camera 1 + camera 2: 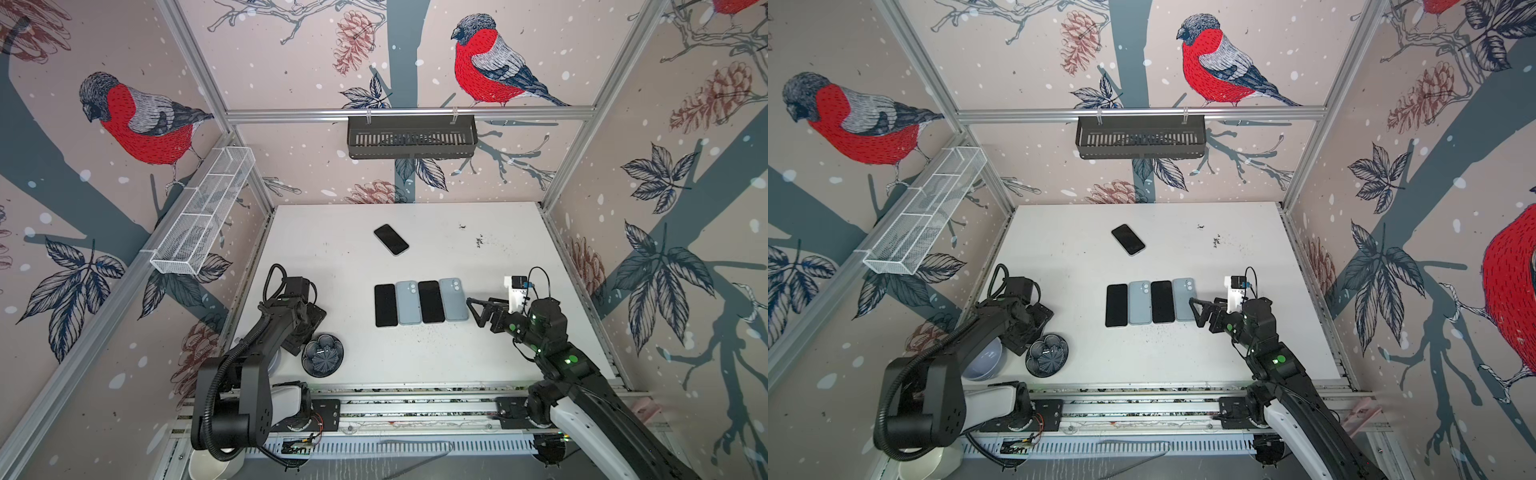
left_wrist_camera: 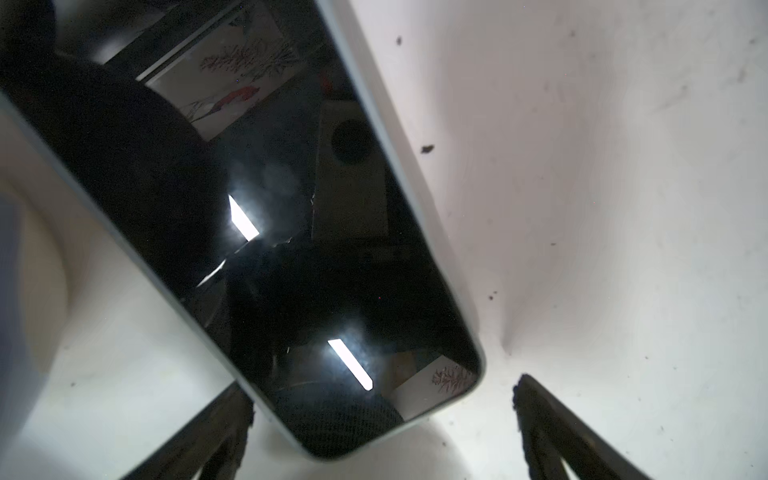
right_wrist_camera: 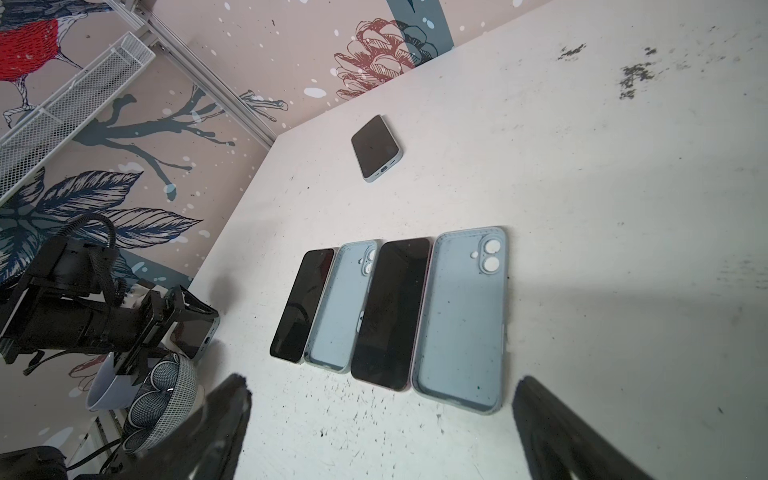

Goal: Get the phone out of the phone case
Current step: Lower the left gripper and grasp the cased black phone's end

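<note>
Left fingers (image 2: pixel 557 432) spread wide, holding nothing. Cased phone (image 2: pixel 291 232) lies screen-up on bench (image 2: pixel 602 208), one end in the gap between them; contact with either finger unclear. Right fingers (image 3: pixel 208 432) wide apart, empty. Just ahead of them: bare phones (image 3: pixel 390 307) and empty cases (image 3: pixel 461 324), alternating in a row. Second cased phone (image 3: pixel 376 147) lies well beyond.
</note>
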`<state>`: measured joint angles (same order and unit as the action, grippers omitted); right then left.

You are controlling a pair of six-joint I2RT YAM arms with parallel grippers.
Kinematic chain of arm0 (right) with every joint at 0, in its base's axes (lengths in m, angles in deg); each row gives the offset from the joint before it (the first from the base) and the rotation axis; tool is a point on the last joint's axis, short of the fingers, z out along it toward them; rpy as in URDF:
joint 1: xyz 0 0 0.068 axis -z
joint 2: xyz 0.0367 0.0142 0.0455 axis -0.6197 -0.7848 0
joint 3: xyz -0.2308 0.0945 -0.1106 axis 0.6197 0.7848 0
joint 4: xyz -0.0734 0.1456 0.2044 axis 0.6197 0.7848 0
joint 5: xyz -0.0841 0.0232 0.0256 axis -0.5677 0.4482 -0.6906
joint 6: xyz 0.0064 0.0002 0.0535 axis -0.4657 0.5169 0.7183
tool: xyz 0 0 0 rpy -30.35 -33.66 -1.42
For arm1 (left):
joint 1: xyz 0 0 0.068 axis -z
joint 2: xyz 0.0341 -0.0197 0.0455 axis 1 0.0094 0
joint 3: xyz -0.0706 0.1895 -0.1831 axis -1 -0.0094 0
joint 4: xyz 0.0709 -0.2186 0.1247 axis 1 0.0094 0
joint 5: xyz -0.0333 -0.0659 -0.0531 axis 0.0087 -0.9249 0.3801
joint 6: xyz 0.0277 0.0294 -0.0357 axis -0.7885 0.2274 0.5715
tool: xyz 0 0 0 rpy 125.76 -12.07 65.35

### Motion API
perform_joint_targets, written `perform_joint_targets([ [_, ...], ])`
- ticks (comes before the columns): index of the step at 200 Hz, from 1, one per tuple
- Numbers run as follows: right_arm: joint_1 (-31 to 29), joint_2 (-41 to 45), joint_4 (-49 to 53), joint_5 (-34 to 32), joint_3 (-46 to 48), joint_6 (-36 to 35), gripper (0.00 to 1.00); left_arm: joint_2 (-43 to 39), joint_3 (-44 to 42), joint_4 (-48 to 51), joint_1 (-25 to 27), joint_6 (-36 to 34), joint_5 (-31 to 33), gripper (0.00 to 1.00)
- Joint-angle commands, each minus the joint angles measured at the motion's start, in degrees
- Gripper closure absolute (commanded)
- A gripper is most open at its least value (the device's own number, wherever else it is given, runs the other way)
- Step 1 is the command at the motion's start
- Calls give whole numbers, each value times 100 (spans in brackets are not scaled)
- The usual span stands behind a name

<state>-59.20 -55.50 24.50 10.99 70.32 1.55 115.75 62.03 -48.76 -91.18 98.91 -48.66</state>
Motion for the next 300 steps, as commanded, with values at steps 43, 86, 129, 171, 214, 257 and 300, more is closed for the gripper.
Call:
perform_joint_targets([
  [43,3,-73,-245,-57,101,-59,0,95,-124,-744,-85,-419,-78,3],
  [86,7,-171,-369,-76,146,-80,0,176,-171,-1240,-90,-611,-251,4],
  [129,8,-271,-413,-56,163,-115,0,599,159,-1266,-92,-814,137,4],
  [171,15,-271,-367,-53,172,-133,0,1381,730,-1215,-92,-1137,303,6],
  [214,16,-234,-327,-32,189,-125,0,1928,1243,-1189,-92,-1374,396,8],
  [257,16,-254,-346,38,164,-107,0,1985,1427,-1175,-85,-1439,523,7],
  [300,9,-247,-300,130,140,-86,0,2113,1635,-1002,-157,-1283,600,4],
])
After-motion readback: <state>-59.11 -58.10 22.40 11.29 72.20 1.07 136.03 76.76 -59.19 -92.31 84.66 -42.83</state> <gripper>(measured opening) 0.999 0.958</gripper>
